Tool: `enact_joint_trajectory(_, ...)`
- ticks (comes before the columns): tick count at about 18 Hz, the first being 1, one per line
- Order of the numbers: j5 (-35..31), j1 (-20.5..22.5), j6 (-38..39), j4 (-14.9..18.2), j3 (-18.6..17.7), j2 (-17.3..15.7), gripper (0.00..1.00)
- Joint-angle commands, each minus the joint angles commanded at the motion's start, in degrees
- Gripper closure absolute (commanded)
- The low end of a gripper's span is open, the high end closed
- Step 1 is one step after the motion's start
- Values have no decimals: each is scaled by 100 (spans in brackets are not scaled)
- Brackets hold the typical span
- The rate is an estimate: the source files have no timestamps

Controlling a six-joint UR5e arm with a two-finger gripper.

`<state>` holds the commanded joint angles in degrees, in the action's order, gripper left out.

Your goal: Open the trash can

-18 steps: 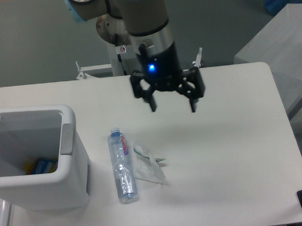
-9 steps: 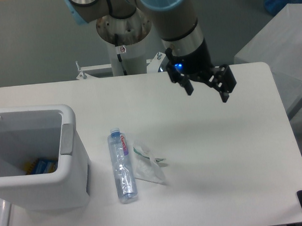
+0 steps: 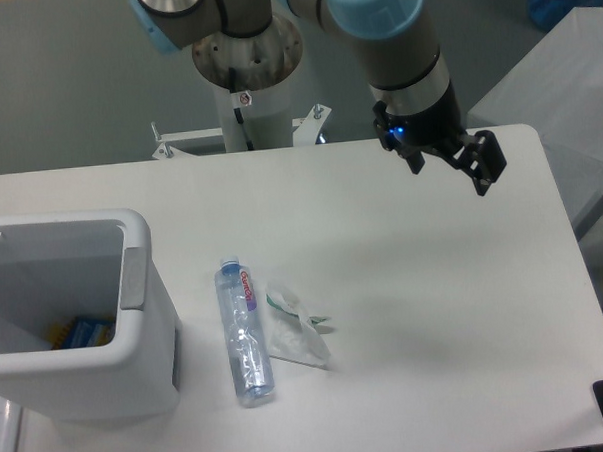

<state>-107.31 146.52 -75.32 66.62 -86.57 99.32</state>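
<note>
Camera: trash can (image 3: 136, 333) well apart from pincer (image 3: 449, 166).

We have one fixed view only, so nothing overlaps with a second camera. It sits high on the near side of the table (image 3: 435, 310), angled steeply down and facing the arm's base column (image 3: 248, 98) at the far edge. Mid-range framing: nearly the whole tabletop fits, cropped on the side far from the claw (image 3: 449, 164), where the trash can (image 3: 96, 335) is cut off. The claw sits upper right, the white tabletop behind it.
</note>
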Motion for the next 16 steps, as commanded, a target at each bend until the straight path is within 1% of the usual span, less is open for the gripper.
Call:
enact_joint_trajectory(3,-140,-26,0,0,35,167,0)
enact_joint_trajectory(8,-202,-44,-17,-18,-88,123,0)
enact_joint_trajectory(10,-281,-53,-79,0,-44,193,0)
enact_joint_trajectory(12,-351,-62,-184,26,-44,141,0)
enact_joint_trajectory(16,-369,-53,-202,0,-70,150,0)
